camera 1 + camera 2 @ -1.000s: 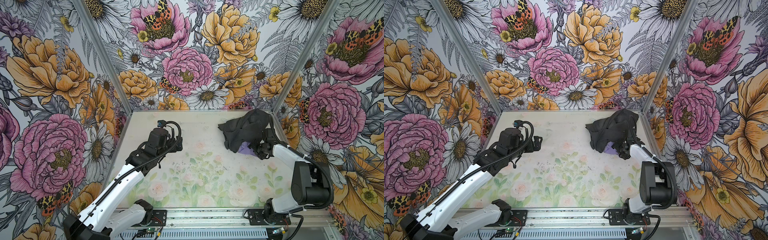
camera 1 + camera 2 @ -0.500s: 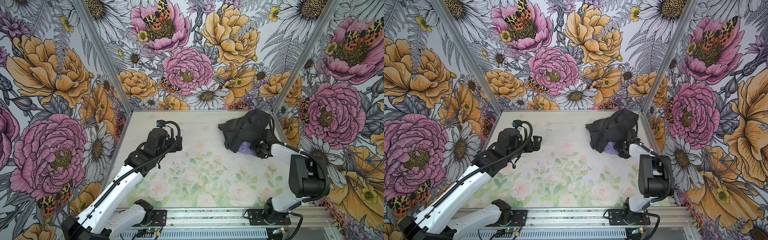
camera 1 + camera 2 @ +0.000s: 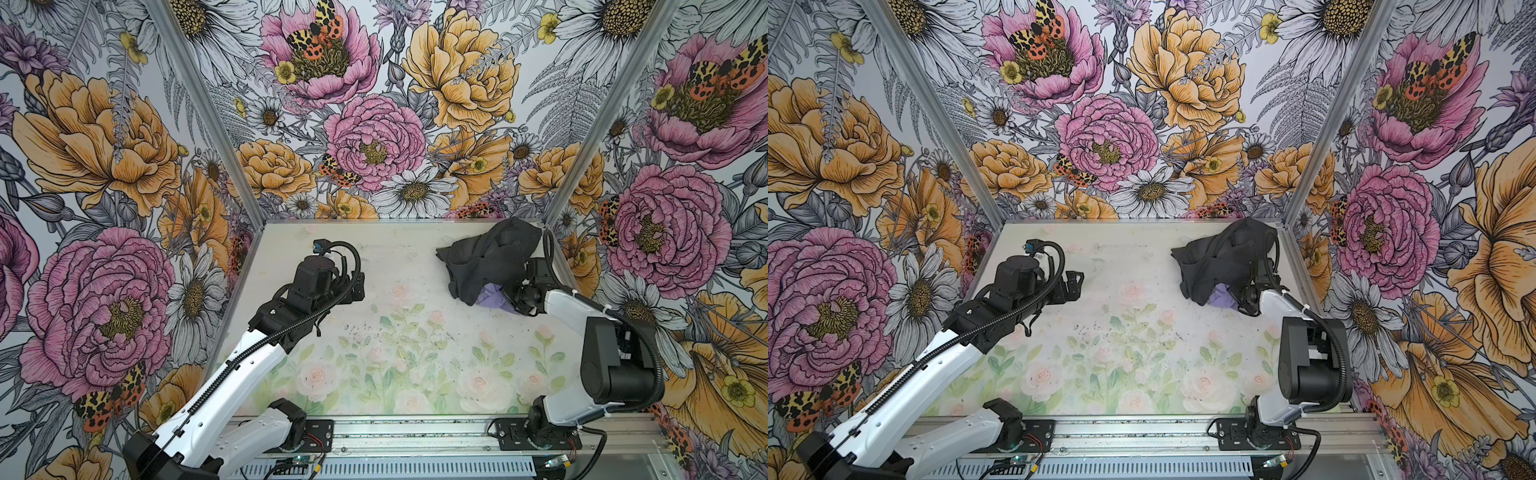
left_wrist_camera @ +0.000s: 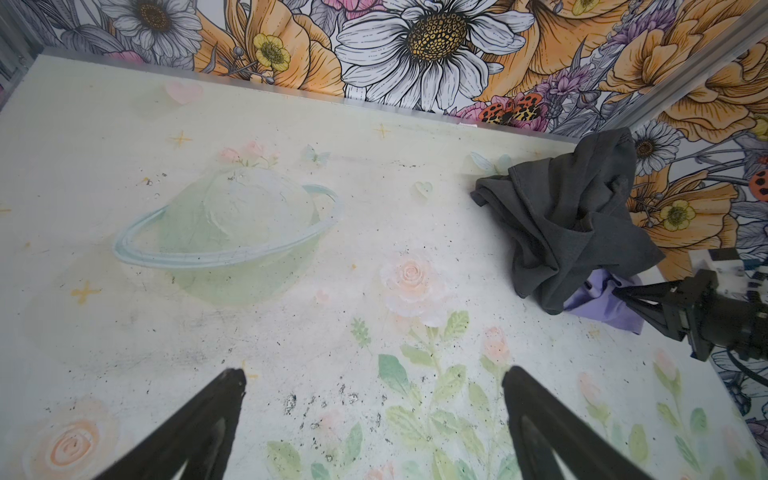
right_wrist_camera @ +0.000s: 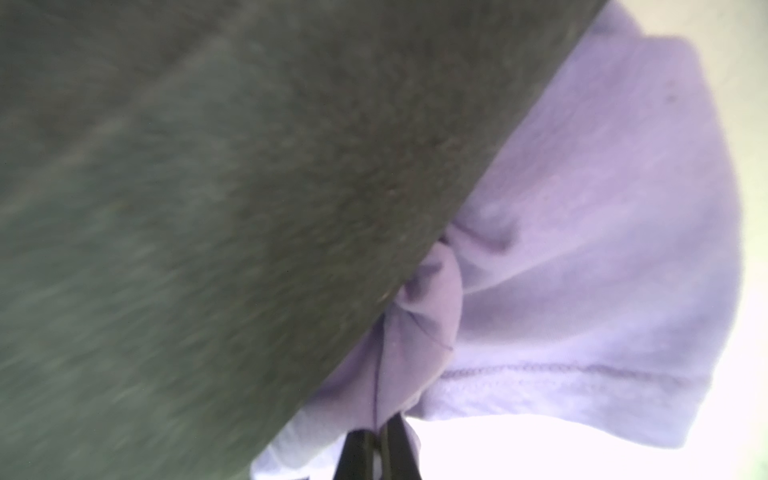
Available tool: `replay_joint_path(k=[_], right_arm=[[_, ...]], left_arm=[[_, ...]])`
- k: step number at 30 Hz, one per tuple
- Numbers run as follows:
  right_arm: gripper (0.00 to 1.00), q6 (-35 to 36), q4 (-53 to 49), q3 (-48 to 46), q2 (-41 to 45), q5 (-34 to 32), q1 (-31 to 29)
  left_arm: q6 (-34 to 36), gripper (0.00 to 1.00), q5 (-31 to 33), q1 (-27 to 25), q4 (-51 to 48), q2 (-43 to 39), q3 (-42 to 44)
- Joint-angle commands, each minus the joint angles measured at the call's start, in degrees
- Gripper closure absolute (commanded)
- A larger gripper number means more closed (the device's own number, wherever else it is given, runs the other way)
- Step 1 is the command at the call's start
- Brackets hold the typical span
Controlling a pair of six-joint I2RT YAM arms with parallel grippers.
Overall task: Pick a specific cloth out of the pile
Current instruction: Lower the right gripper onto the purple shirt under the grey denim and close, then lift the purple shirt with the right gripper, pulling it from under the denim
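The lavender cloth [image 3: 492, 296] peeks from under the charcoal garment [image 3: 490, 257] at the far right of the table [image 3: 415, 332], at the tips of the right gripper [image 4: 619, 293]. Both wrist views show its jaws closed tight on a lavender fold. The left gripper [image 4: 374, 378] is spread wide, holding nothing.

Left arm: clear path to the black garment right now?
Likely yes: the left gripper is open over bare table, with nothing between it and the black garment. The right gripper, shut on the lavender cloth, sits on its other side. Reach that far is unsure.
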State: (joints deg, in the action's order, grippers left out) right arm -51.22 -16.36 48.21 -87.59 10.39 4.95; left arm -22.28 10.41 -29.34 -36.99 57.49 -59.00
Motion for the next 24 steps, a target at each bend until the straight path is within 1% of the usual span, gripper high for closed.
replay_joint_path(k=[1, 5, 9, 24], right_arm=[[1.00, -0.85, 1.68, -0.63, 4.60, 0.24, 0.16], [1.00, -0.74, 1.52, -0.92, 7.89, 1.16, 0.23], [1.00, -0.89, 1.20, -0.19, 10.51, 1.55, 0.17], [1.00, 0.00, -1.94, 7.18, 15.08, 2.53, -1.40]], left_arm=[[0.52, 0.01, 0.65, 0.45, 2.95, 0.30, -1.56], [-0.80, 0.01, -0.11, 0.36, 4.87, 0.61, -1.15], [-0.09, 0.01, -1.16, 0.43, 5.17, 1.95, -2.20], [0.40, 0.01, -1.71, 0.34, 6.18, 3.33, -5.04]])
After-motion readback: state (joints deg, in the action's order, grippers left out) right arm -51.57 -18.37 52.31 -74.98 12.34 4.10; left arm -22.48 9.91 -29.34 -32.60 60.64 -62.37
